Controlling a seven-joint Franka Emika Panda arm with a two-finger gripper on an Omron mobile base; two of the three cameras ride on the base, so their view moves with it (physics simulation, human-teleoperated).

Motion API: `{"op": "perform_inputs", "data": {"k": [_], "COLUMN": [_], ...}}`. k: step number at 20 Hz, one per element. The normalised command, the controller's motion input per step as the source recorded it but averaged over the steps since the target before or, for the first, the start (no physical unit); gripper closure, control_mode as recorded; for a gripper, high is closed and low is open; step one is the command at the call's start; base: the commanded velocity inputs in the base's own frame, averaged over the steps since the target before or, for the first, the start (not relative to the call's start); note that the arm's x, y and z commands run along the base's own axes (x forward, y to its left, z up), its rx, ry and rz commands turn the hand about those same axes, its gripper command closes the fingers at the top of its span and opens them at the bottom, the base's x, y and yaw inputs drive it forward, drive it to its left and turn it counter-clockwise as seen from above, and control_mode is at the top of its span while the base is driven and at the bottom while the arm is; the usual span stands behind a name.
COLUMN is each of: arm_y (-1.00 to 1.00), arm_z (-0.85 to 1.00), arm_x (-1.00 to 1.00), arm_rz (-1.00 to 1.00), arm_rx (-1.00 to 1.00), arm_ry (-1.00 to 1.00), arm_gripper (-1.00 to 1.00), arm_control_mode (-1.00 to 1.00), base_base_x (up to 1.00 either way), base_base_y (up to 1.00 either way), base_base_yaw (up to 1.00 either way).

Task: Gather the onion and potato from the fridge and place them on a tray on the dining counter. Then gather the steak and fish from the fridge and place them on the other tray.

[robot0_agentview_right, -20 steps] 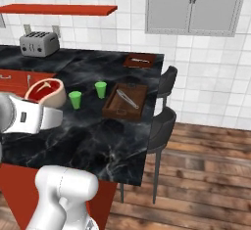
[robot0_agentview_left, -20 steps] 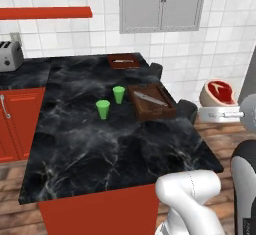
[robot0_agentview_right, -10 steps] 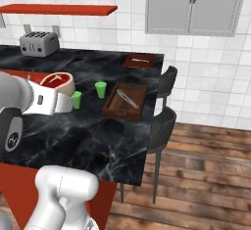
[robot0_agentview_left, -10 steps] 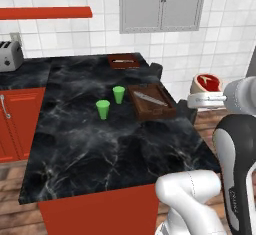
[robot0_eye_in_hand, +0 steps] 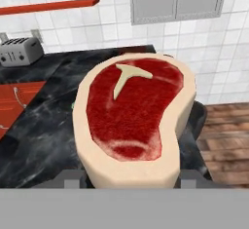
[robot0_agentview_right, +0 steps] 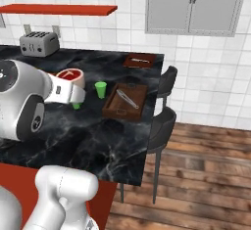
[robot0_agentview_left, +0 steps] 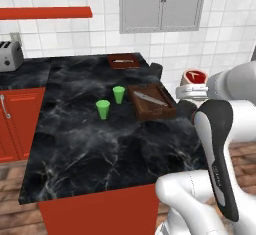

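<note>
The end effector is gripping the T-bone steak upright, carrying it above the bench toward the nearer tray at the right edge, which is holding a knife-like utensil.

A home kitchen, rendered rather than real; white square tiles cover the wall; a grey double-door wall cabinet hangs above a black marble-look dining counter; red base cabinets and a red shelf flank a silver toaster; dark chairs stand on wooden flooring.
</note>
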Motion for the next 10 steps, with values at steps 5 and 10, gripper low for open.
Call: {"op": "perform_inputs", "data": {"k": [5, 10], "arm_y": [-0.08, -0.06], "arm_z": [-0.31, -0.34], "arm_x": [0.66, 0.61], "arm_rz": [0.00, 0.00], "arm_rx": [0.00, 0.00], "arm_ry": [0.00, 0.00], "arm_gripper": [1.00, 1.00], "arm_control_mode": [-1.00, -1.00], "base_base_x": [0.00, 0.00], "base_base_y": [0.00, 0.00], "base_base_yaw": [0.00, 0.00]}}
